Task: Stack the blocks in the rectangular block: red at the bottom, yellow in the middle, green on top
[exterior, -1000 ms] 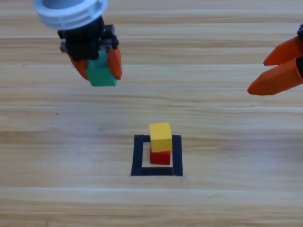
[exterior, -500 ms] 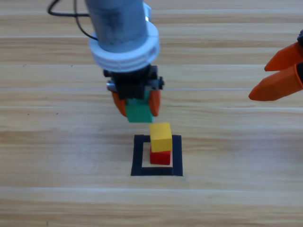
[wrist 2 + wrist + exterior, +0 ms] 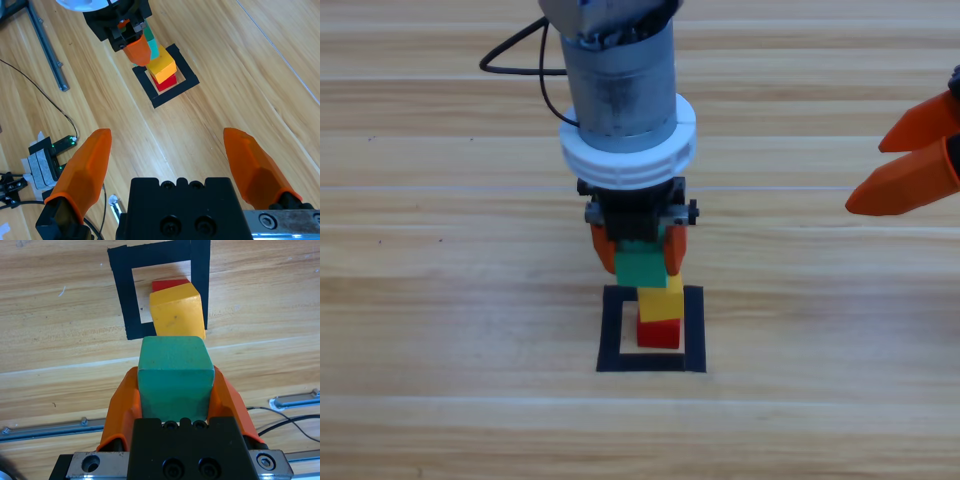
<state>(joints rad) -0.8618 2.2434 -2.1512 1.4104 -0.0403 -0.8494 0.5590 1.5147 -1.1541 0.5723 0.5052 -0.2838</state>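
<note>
The yellow cube [image 3: 661, 301] sits on the red cube [image 3: 659, 333] inside the black tape square [image 3: 612, 330]. My left gripper [image 3: 639, 255] is shut on the teal-green cube [image 3: 640, 268], held in the air just behind and above the yellow cube's top, overlapping its far edge from above. In the left wrist view the green cube [image 3: 175, 377] is pinched between both orange jaws, with the yellow cube [image 3: 177, 315], a sliver of the red cube [image 3: 167, 285] and the tape square [image 3: 120, 292] beyond. My right gripper [image 3: 910, 150] waits open at the right edge.
A black cable [image 3: 515, 60] trails behind the left arm at the back of the table. In the right wrist view a metal rail [image 3: 47, 50] and a small electronics board [image 3: 50, 155] lie off to the left side.
My left gripper has carried the green cube from the back left toward the front and right, down to just above the yellow cube. The right gripper has stayed put.
</note>
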